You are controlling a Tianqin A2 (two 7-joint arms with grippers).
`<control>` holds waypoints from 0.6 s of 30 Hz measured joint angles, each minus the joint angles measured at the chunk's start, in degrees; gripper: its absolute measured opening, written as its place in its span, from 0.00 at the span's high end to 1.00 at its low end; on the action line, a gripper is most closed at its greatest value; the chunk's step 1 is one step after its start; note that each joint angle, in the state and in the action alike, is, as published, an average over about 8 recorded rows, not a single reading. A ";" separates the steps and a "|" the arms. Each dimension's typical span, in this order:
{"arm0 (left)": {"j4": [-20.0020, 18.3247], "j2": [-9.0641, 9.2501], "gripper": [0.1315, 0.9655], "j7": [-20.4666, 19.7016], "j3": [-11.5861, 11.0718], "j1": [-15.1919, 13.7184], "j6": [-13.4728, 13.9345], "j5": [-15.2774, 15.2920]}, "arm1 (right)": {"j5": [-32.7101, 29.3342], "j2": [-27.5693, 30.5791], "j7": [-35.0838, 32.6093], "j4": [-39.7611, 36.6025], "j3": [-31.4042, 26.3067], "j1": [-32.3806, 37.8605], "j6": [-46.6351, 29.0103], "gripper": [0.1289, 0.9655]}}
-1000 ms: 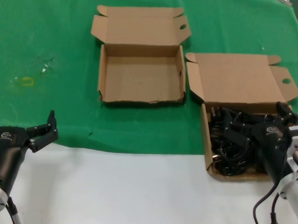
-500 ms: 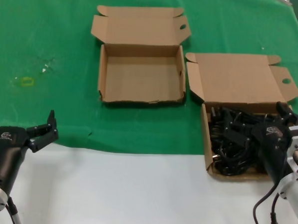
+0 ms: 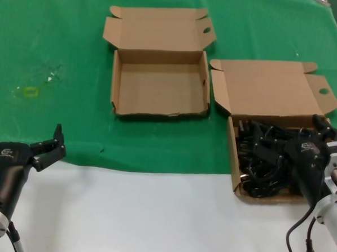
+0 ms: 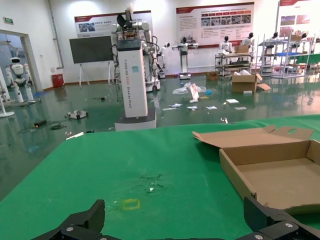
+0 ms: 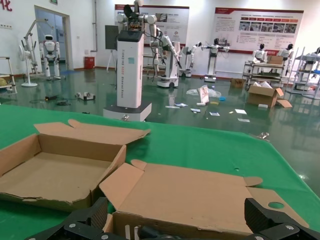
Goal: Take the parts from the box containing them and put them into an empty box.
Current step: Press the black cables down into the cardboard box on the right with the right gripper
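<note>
The empty box (image 3: 159, 86) lies open at the middle back of the green cloth, with its lid folded back. To its right and nearer me is the box containing them (image 3: 266, 89), also with the lid back, full of the parts (image 3: 250, 164), tangled black cords. My right gripper (image 3: 292, 138) hangs open just over those cords with nothing between its fingers. In the right wrist view the right gripper (image 5: 177, 220) spans that box's lid (image 5: 190, 200), and the empty box (image 5: 55, 175) lies beyond. My left gripper (image 3: 24, 132) waits open at the near left. In its own view the left gripper (image 4: 175, 222) has the empty box (image 4: 280, 175) off to one side.
The green cloth (image 3: 59, 52) covers the far part of the table, and bare white tabletop (image 3: 152, 215) runs along the near edge. A small yellow mark (image 3: 30, 91) sits on the cloth at the left. A black cable (image 3: 298, 234) hangs by my right arm.
</note>
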 joint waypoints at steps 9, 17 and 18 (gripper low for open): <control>0.00 0.00 0.00 0.00 0.00 0.00 0.00 0.00 | 0.00 0.00 0.00 0.00 0.00 0.00 0.00 0.00; 0.00 0.00 0.00 0.00 0.00 0.00 0.00 0.00 | 0.00 0.00 0.00 0.00 0.00 0.00 0.00 0.00; 0.00 0.00 0.00 0.00 0.00 0.00 0.00 0.00 | 0.00 0.00 0.00 0.00 0.00 0.00 0.00 0.00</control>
